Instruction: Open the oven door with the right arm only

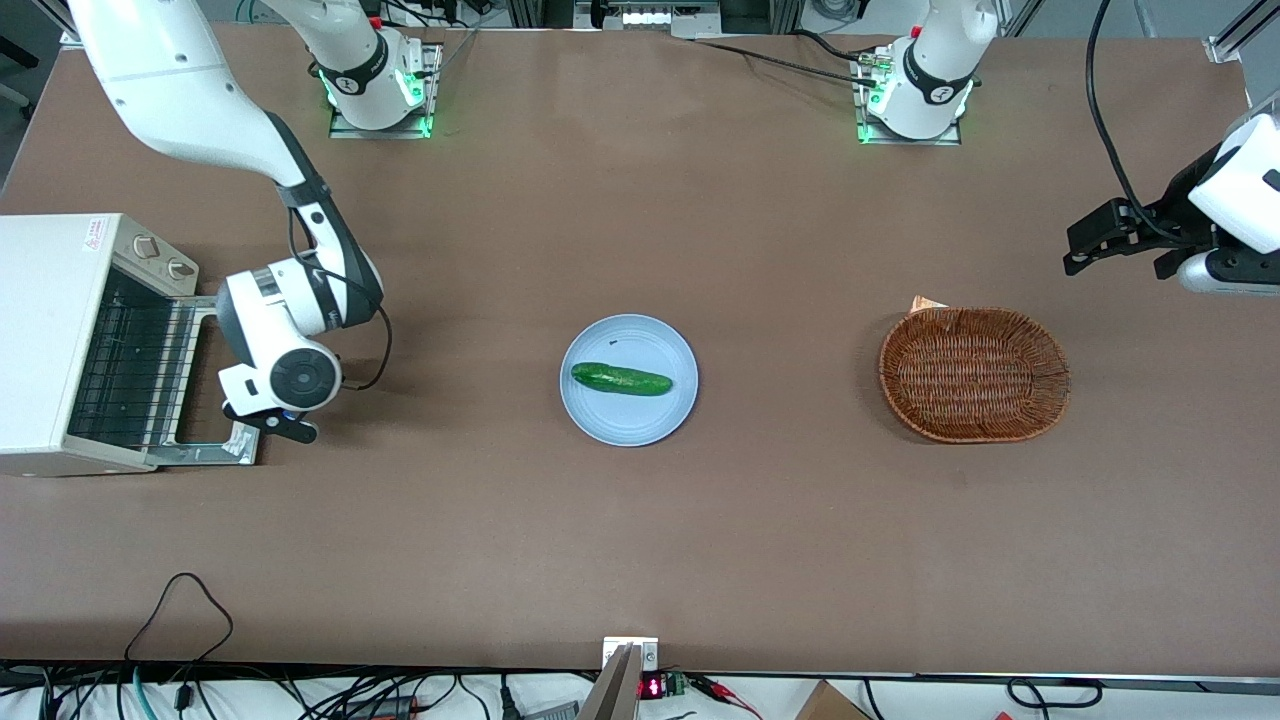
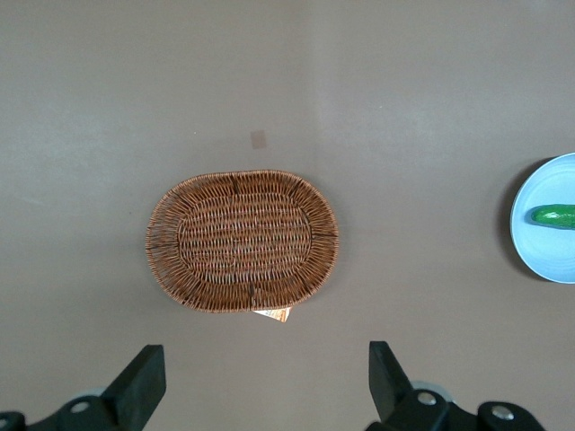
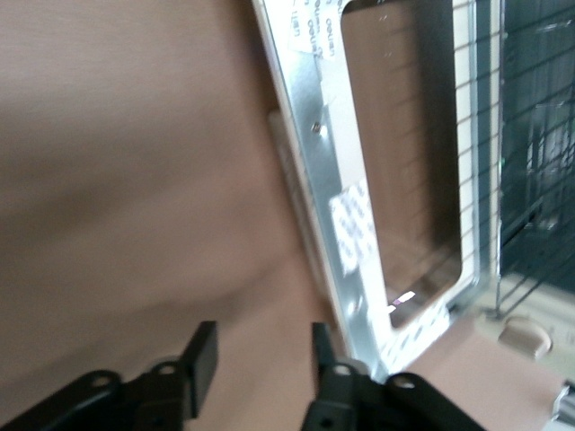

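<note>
The white oven [image 1: 50, 300] stands at the working arm's end of the table, its wire rack [image 1: 130, 370] showing inside. The oven door [image 1: 200, 455] is swung down and lies flat on the table in front of the oven. In the right wrist view its silver frame [image 3: 332, 180] and dark glass window [image 3: 404, 135] lie flat, with the rack [image 3: 530, 180] close by. The right arm's gripper [image 1: 275, 420] hangs over the door's outer edge at the corner nearer the front camera. It is open and empty [image 3: 260, 359], over bare table just beside the frame.
A blue plate [image 1: 600, 420] with a green cucumber [image 1: 620, 379] sits mid-table. A brown wicker basket [image 1: 975, 373] lies toward the parked arm's end and also shows in the left wrist view [image 2: 243, 241]. Cables [image 1: 180, 600] trail at the table's near edge.
</note>
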